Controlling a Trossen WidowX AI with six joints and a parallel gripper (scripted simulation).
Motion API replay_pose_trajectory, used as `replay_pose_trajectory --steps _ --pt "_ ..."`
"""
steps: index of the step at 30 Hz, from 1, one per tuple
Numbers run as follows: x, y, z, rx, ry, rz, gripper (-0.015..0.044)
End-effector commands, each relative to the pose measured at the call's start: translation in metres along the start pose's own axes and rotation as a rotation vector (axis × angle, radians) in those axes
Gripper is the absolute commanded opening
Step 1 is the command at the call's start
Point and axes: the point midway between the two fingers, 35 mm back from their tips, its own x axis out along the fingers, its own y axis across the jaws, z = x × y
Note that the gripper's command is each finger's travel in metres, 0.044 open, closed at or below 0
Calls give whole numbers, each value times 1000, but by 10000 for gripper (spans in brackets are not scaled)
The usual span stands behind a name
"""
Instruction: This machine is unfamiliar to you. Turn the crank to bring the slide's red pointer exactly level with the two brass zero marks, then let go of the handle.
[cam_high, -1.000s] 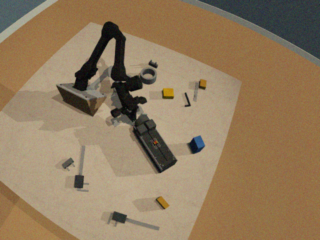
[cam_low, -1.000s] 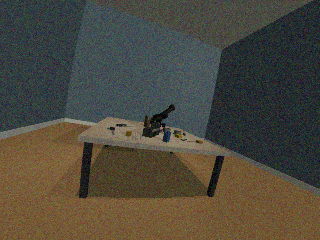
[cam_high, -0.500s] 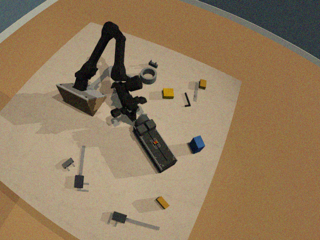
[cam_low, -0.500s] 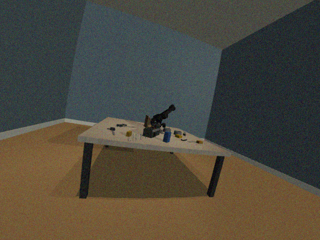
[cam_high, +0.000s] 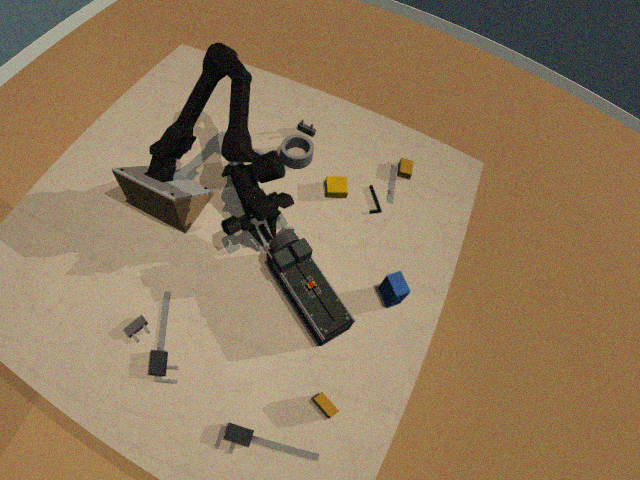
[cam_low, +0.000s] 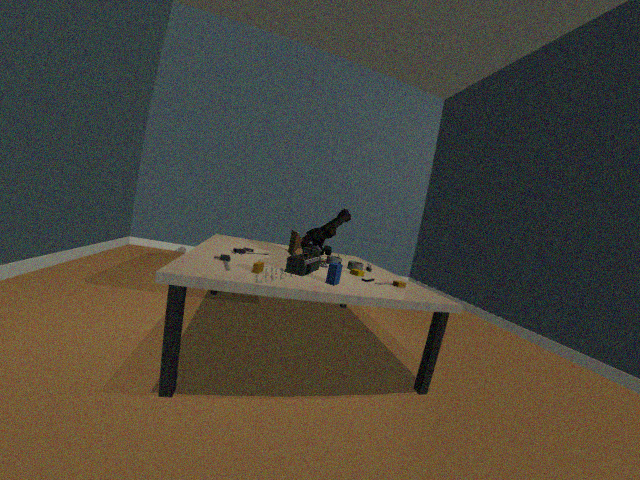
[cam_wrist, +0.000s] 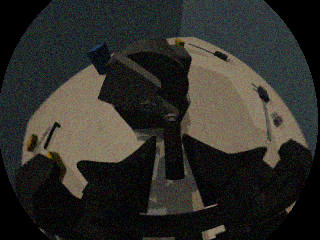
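Note:
The dark machine (cam_high: 327, 323) (cam_low: 296, 264) (cam_wrist: 117, 92) stands on the table with its crank end toward the arm. Its small red pointer (cam_high: 311, 284) shows near the middle of the long slot, beside tiny brass-coloured marks. It looks about level with them, but is too small to judge exactly. The black crank handle (cam_wrist: 174, 157) points back between the fingers. My gripper (cam_high: 269, 242) (cam_wrist: 169, 138) is open around the handle, with a visible gap on each side. The crank arm is mostly hidden by the gripper and the machine's shadowed end.
A blue block (cam_high: 393, 288) (cam_low: 333, 273) stands beside the machine. A grey ring (cam_high: 296, 160) and a yellow block (cam_high: 336, 187) lie near the arm. A black L-shaped piece (cam_high: 375, 199) lies beyond. An orange block (cam_high: 325, 405) and dark tools with grey bars (cam_high: 238, 434) (cam_high: 157, 362) lie farther off.

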Motion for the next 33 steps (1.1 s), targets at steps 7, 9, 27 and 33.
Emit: replay_pose_trajectory --steps 7,9,27,33 --pt "0 0 0 0 0 0 420" --pt "-1 0 1 0 0 -1 440" --pt "-56 0 64 -1 0 -13 440" --pt "-92 -2 97 3 2 -19 440"
